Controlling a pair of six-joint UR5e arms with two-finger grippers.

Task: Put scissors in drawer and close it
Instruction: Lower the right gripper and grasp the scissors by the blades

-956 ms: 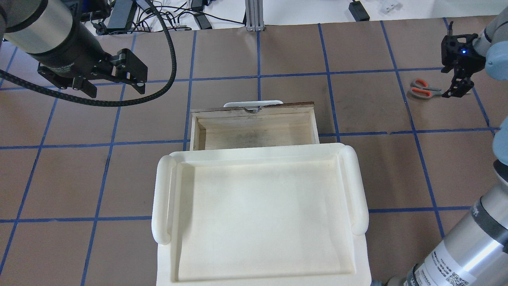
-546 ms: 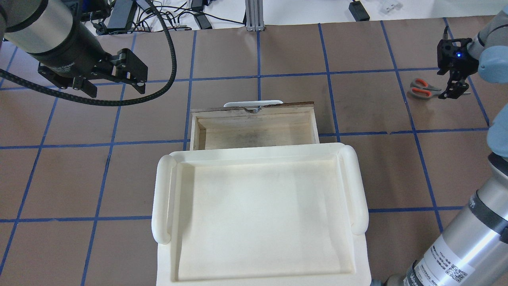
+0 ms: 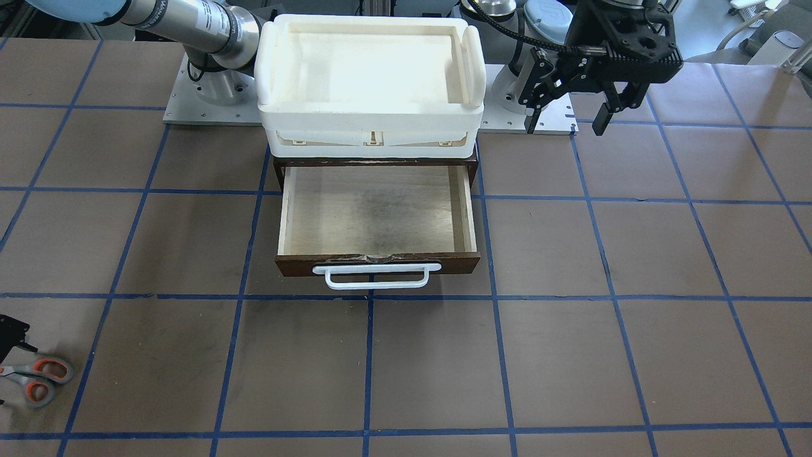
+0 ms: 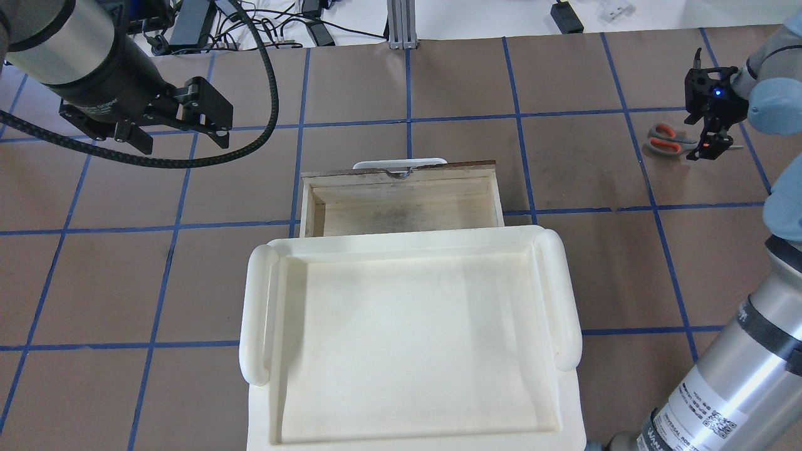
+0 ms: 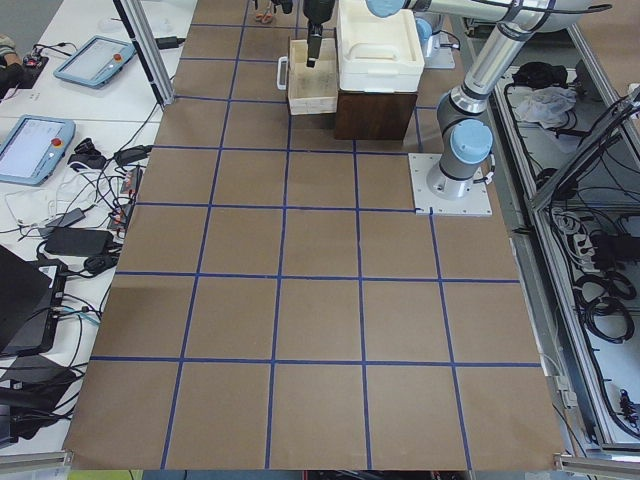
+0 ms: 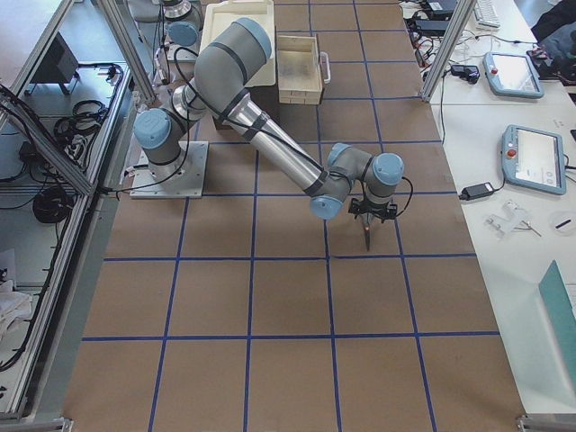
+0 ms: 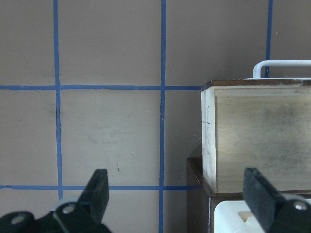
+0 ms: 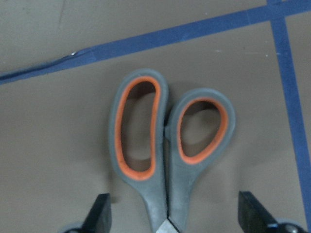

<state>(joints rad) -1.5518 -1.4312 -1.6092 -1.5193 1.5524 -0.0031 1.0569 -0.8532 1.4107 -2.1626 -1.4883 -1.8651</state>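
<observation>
The scissors [image 4: 664,139] lie flat on the table at the far right, handles pointing toward the middle. They also show in the front view [image 3: 39,381] and fill the right wrist view [image 8: 165,155]. My right gripper [image 4: 707,148] is open, low over the scissors' neck, with a fingertip [image 8: 99,213] on each side and no contact showing. The drawer [image 4: 495,194] is pulled open and empty, its white bar handle [image 3: 375,277] facing away from me. My left gripper [image 4: 182,139] is open and empty, hovering to the left of the drawer [image 7: 257,136].
A white plastic tray [image 4: 254,313] sits on top of the dark cabinet [image 3: 469,166] that holds the drawer. Cables and power bricks [image 4: 188,22] lie beyond the table's far edge. Blue tape lines mark the brown table in a grid.
My right gripper has moved left and down toward the scissors and now straddles their neck. The left arm, drawer and scissors have not moved.
</observation>
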